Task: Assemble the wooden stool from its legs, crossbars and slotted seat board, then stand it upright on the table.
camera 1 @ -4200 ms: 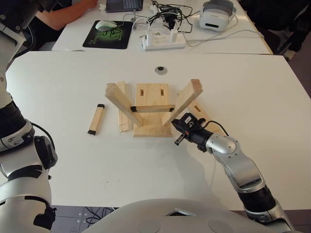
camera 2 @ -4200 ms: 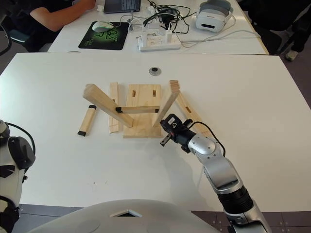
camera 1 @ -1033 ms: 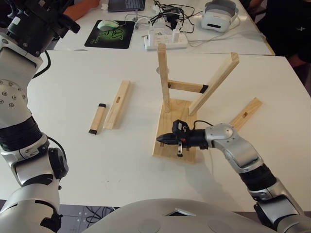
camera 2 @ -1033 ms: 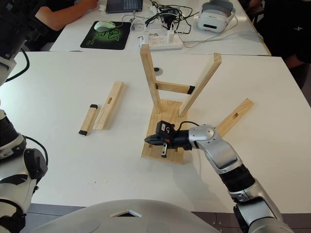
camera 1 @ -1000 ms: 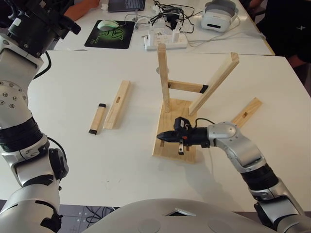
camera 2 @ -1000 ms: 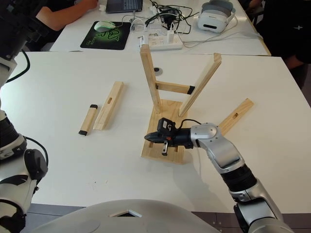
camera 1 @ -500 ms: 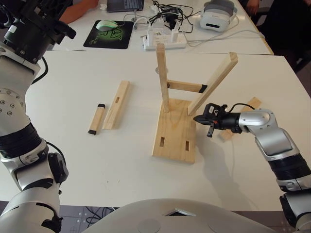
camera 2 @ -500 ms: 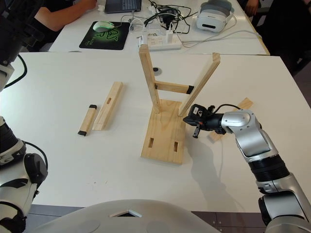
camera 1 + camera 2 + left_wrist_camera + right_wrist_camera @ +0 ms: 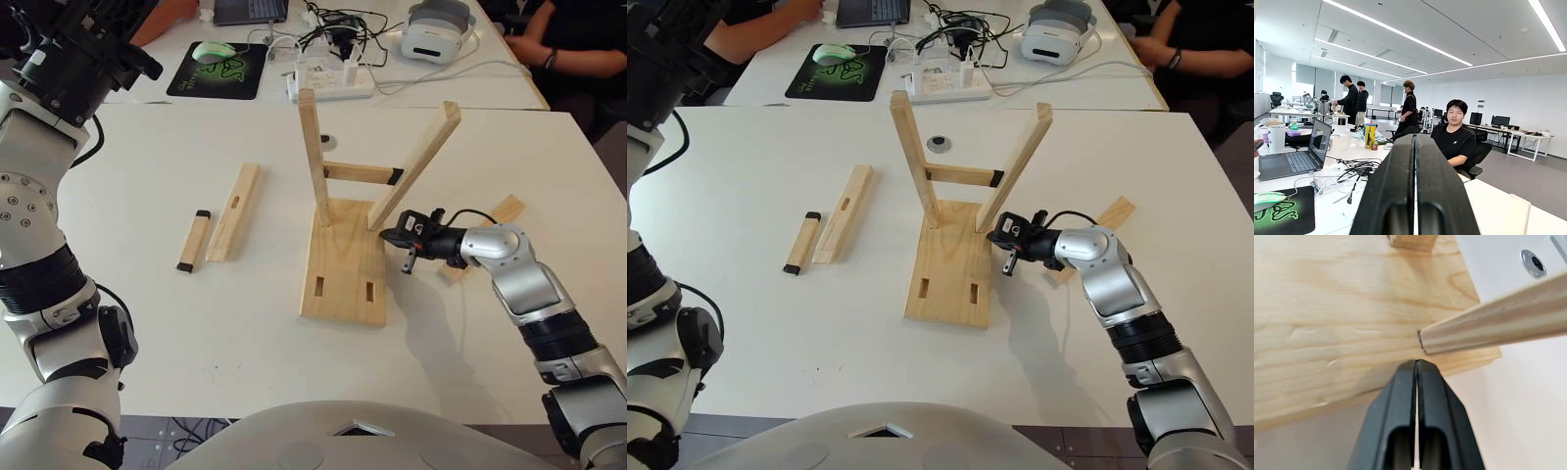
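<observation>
I have the seat board (image 9: 343, 269) lying flat near the middle of the worktop (image 9: 147, 323). Two legs stand up from its far end: the left leg (image 9: 313, 157) nearly upright, the right leg (image 9: 416, 162) leaning outward. A crossbar (image 9: 358, 173) with a dark end joins them. Two slots (image 9: 318, 286) at the near end of the board are open.

The right jaws sit low at the foot of the leaning leg, just beside the board's edge, pressed together with nothing between them. The left jaws are raised high over the worktop's far left corner, also closed on nothing.

A loose slotted leg (image 9: 235, 211) lies to the left of the board, with a short crossbar (image 9: 193, 242) beside it. Another loose leg (image 9: 505, 211) lies behind my right arm (image 9: 529, 294), partly hidden by it. A round grommet (image 9: 939, 144) is set in the worktop behind the legs. On the next desk are a power strip (image 9: 328, 83), a mouse (image 9: 211, 51) and a headset (image 9: 441, 29).
</observation>
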Robot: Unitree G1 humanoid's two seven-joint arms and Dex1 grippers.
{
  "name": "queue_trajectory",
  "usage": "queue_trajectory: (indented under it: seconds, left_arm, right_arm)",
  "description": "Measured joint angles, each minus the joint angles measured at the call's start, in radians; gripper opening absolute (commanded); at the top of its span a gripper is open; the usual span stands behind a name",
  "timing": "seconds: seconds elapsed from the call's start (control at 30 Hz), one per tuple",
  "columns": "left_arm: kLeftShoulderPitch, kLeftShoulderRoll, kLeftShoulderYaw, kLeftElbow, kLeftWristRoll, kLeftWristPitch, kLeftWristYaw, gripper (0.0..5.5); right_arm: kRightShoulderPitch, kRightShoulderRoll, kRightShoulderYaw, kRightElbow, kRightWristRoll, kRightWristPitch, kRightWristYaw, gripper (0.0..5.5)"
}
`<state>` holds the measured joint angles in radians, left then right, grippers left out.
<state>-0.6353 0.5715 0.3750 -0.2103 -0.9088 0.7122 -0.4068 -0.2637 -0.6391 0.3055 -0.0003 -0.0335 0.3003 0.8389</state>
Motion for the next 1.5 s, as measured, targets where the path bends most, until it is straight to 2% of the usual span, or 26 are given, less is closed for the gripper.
queue_trajectory:
  seconds: [0.13,0.63,1.03,1.2,1.37,1.43,1.5]
  left_arm:
    - [-0.009,0.000,-0.009,0.001,0.006,-0.001,-0.002,0.01]
    - [-0.006,-0.010,-0.010,-0.021,0.003,0.001,0.012,0.01]
    - [0.004,-0.019,-0.009,-0.033,0.005,-0.006,0.024,0.01]
    - [0.004,-0.026,-0.010,-0.034,0.005,-0.012,0.026,0.01]
    - [0.012,-0.026,0.000,-0.046,0.005,-0.015,0.031,0.01]
    - [0.025,-0.027,0.007,-0.052,0.005,-0.015,0.035,0.01]
    - [0.038,-0.027,0.017,-0.067,-0.001,-0.015,0.045,0.01]
  right_arm:
    - [-0.038,0.110,0.041,0.064,-0.024,-0.020,-0.069,0.00]
    - [-0.118,0.277,0.055,0.208,-0.049,0.029,-0.289,0.00]
    - [-0.223,0.382,-0.014,0.411,-0.068,0.039,-0.476,0.00]
    - [-0.223,0.388,-0.034,0.415,-0.057,0.048,-0.480,0.00]
    - [-0.115,0.378,-0.143,0.292,0.042,0.139,-0.445,0.00]
    - [-0.048,0.337,-0.171,0.212,0.062,0.172,-0.405,0.00]
    - [-0.004,0.219,-0.173,0.107,0.040,0.203,-0.346,0.00]
